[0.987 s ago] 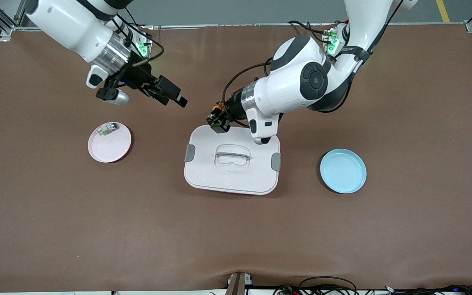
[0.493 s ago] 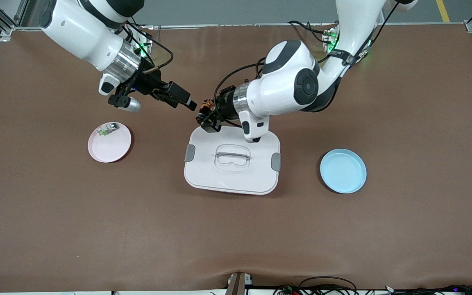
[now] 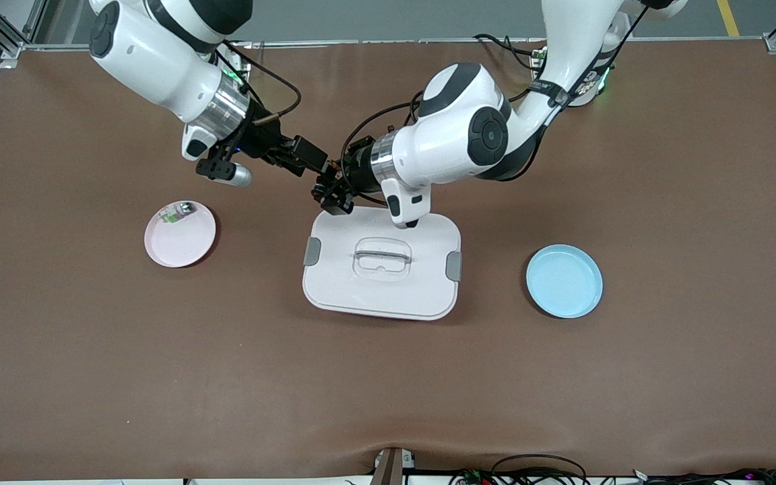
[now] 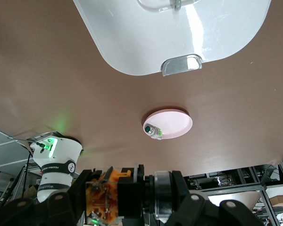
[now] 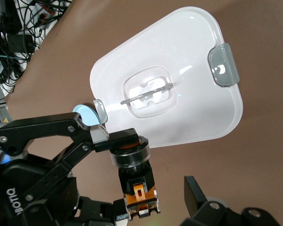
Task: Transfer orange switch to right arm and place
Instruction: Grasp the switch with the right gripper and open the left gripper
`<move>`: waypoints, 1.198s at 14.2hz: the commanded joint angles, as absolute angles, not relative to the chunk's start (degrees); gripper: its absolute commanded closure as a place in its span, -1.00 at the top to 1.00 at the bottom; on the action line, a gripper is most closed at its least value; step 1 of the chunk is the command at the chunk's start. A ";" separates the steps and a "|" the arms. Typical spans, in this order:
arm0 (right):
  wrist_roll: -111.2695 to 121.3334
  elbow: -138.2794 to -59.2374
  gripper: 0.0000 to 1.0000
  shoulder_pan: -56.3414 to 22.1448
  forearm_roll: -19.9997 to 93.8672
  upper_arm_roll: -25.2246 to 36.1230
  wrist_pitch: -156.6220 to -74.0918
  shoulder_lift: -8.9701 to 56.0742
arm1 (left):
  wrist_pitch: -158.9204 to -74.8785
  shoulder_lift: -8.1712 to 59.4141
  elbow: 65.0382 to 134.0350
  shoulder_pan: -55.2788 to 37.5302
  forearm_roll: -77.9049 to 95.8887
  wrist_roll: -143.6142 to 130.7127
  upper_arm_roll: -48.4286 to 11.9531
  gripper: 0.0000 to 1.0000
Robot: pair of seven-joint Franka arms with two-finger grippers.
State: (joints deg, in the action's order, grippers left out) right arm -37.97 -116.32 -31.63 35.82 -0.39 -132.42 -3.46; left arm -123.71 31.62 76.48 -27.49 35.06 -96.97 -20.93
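small part [image 3: 179, 211] in pink plate [image 3: 182, 242] indistinct

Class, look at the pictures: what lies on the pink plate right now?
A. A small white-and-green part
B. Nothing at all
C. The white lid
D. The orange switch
A. A small white-and-green part sits on the pink plate, while the orange switch is held in the left claw, over the table by the white lid.

- Grippers nose-to-nose, frame upper centre: left gripper [image 3: 329, 197] blocks right gripper [image 3: 315, 166].
- White lidded box [image 3: 381, 269] sits just below them.
- Lower frame: open table [image 3: 388, 391].
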 commanded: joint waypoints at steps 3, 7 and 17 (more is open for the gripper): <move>-37.79 -116.19 1.00 -33.40 35.68 0.09 -131.75 -2.99 | -124.10 32.34 74.53 -28.12 36.12 -98.61 -21.01 -1.00; -37.71 -116.28 1.00 -33.57 35.68 0.09 -131.75 -2.73 | -124.10 32.34 74.27 -28.12 36.12 -98.61 -21.01 -1.00; -37.88 -115.93 -1.00 -33.31 35.77 0.09 -131.84 -2.11 | -124.10 31.82 74.27 -28.21 36.12 -98.70 -21.36 -1.00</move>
State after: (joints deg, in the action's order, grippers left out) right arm -36.58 -116.37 -32.95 35.68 -0.37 -131.92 -2.48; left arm -123.68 31.66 75.44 -27.86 35.19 -97.77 -20.97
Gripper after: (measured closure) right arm 0.639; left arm 0.278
